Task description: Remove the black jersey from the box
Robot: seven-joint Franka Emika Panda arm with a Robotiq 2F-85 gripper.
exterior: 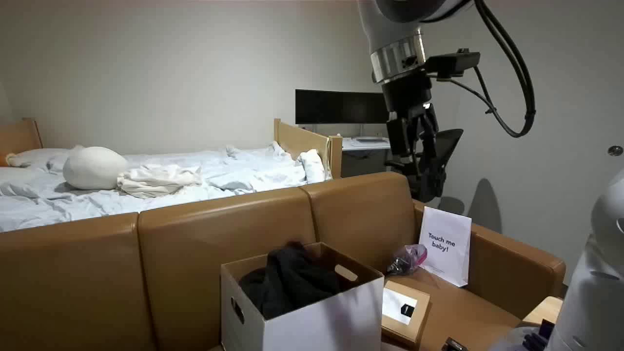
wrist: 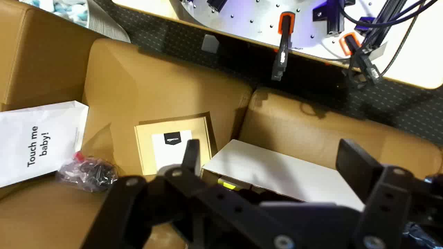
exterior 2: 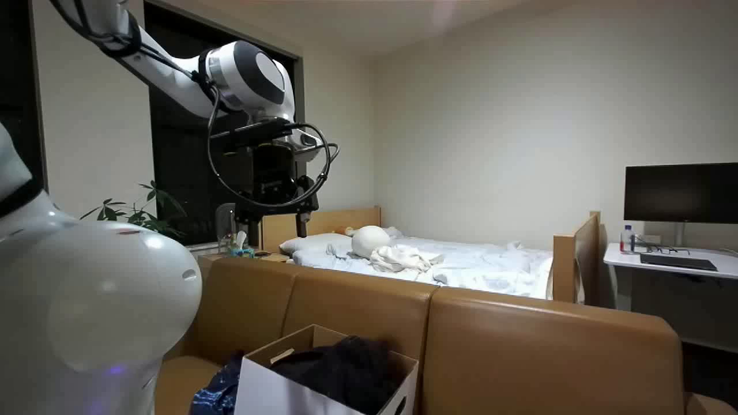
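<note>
two fingers (wrist: 358, 169) of my pincer (wrist: 269, 155), as i see from afar, stand parted well above and to one side of the black jersey (exterior: 300, 285) bunched in the white box (exterior: 321, 324), which sits on the brown sofa (exterior: 224, 226) across from an edge of the tabletop (wrist: 422, 69), a rumpled bed (exterior: 307, 140) and dark monitor (exterior: 341, 106) behind.

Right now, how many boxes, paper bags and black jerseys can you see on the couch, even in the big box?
Boxes: 2 (white box, flat brown box)
Paper bags: 1 (white bag)
Black jerseys: 1 (crumpled black jersey inside the white box)
Total: 4
</note>
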